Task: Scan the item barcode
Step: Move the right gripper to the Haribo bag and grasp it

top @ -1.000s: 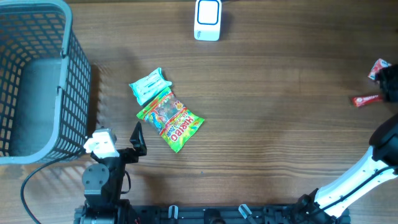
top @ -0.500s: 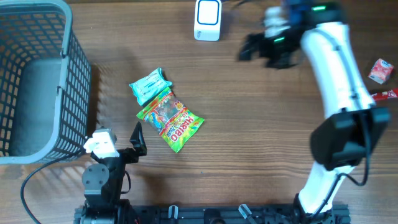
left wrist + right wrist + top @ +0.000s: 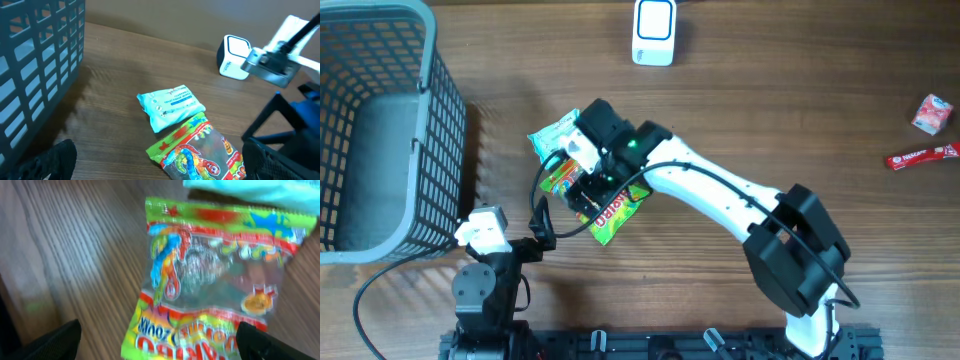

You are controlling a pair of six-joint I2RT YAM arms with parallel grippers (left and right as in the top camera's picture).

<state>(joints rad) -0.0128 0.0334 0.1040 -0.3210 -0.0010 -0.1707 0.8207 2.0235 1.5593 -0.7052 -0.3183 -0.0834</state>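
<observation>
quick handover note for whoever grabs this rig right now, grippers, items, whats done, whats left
Left gripper: jaws open, empty, parked at the near edge of the table.
Right gripper: jaws open wide, poised over the gummy bag, nothing gripped.
Items: the gummy bag lies flat on the table, its top edge against the teal wipes pack. The scanner stands at the far edge.
Done: the red stick pack and the small pink packet set down at the right, and the reach to the bag.
Left: close on the bag, lift it, and present its barcode to the scanner. No barcode shows on the upward face.
</observation>
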